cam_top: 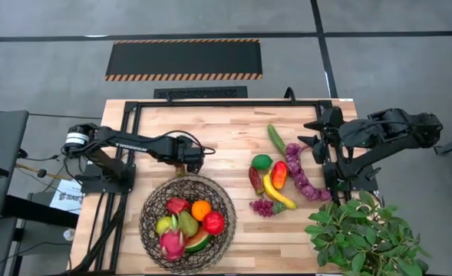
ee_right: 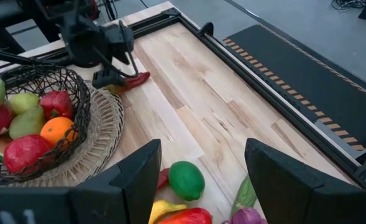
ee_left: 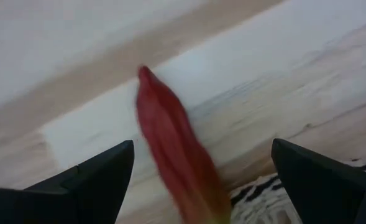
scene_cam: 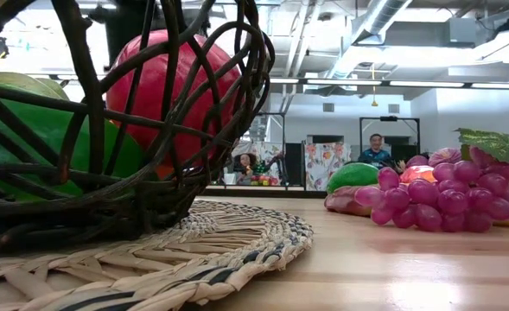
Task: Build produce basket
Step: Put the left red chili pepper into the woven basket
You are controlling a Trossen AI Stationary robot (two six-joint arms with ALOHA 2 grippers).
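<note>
A: Pale wooden table (cam_top: 226, 130), grey floor; dark woven wire basket (cam_top: 153, 207) on a straw mat (scene_cam: 237, 238), near the left edge.

B: Left gripper (ee_right: 117, 74) spread above a blurred red pepper (ee_left: 176, 155); grasp unclear; right gripper (ee_right: 201, 177) open, empty; fruit (cam_top: 186, 222) partly mesh-hidden.

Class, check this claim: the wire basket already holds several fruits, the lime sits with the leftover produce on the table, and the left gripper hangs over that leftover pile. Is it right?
One thing is wrong. In the high view the left gripper hangs open at the far rim of the basket, well apart from the leftover pile with the lime. The right wrist view shows a red chili below the left gripper. The rest stands.
</note>
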